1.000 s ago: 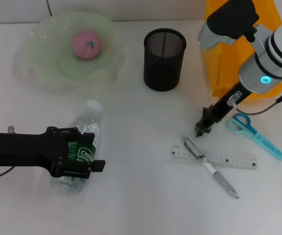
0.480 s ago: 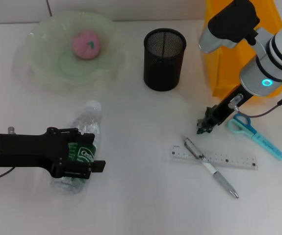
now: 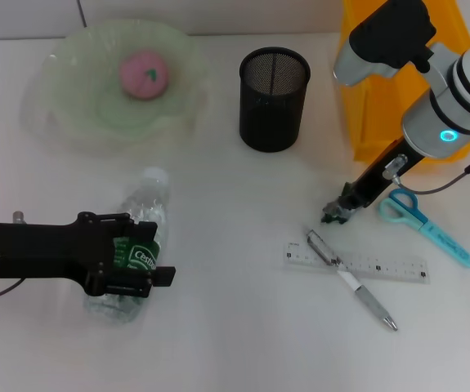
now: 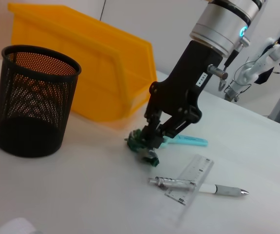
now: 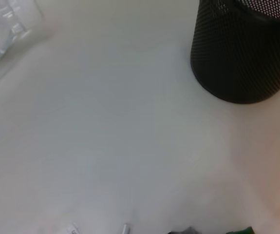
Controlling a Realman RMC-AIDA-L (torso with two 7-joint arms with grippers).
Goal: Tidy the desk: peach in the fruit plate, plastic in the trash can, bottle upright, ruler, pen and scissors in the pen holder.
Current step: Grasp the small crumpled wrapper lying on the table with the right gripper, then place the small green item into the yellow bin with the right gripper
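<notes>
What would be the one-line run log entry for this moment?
left gripper: above lying bottle | right gripper: low behind pen and ruler | peach: in fruit plate

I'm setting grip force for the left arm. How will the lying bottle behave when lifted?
The bottle looks clear, thin-walled and crumpled, so it is probably light and will dent under squeeze. Being round and on its side, it may roll if released. The left gripper hovers over it.
</notes>
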